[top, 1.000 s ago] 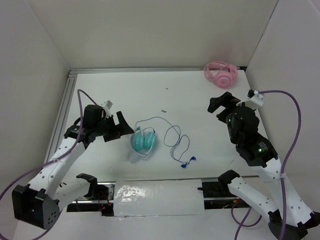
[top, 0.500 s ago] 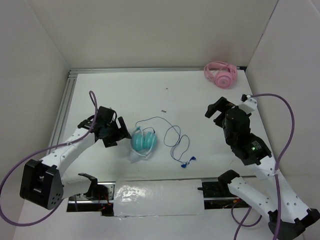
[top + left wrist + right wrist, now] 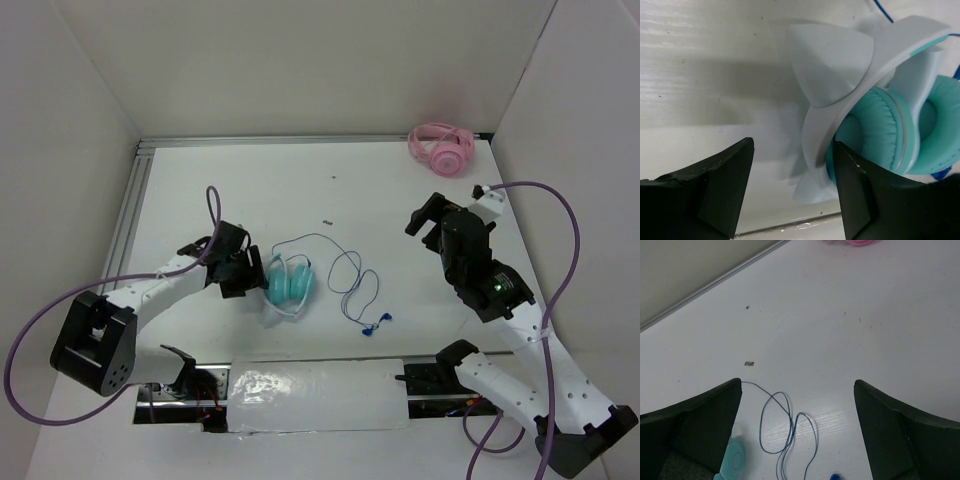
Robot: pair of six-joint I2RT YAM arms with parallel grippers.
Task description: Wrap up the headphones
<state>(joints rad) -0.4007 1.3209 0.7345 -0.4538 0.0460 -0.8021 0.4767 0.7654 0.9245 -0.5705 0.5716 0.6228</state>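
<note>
The teal headphones (image 3: 288,283) lie on the white table, left of centre, with a pale headband (image 3: 815,140) that has pointed ears. The thin blue cable (image 3: 347,277) lies in loose loops to their right and ends in a blue plug (image 3: 375,326). My left gripper (image 3: 253,274) is open at the headphones' left side; in the left wrist view (image 3: 792,192) the headband sits between the fingers, close to the right finger (image 3: 865,195). My right gripper (image 3: 425,222) is open and empty, raised to the right of the cable loops (image 3: 760,442).
Pink headphones (image 3: 440,148) lie at the back right corner. A small dark speck (image 3: 327,222) lies behind the teal headphones. A metal rail (image 3: 125,230) runs along the table's left edge, and a shiny strip (image 3: 315,393) lies at the near edge.
My left gripper has moved down to the teal headphones and now straddles the headband. My right gripper has moved down slightly.
</note>
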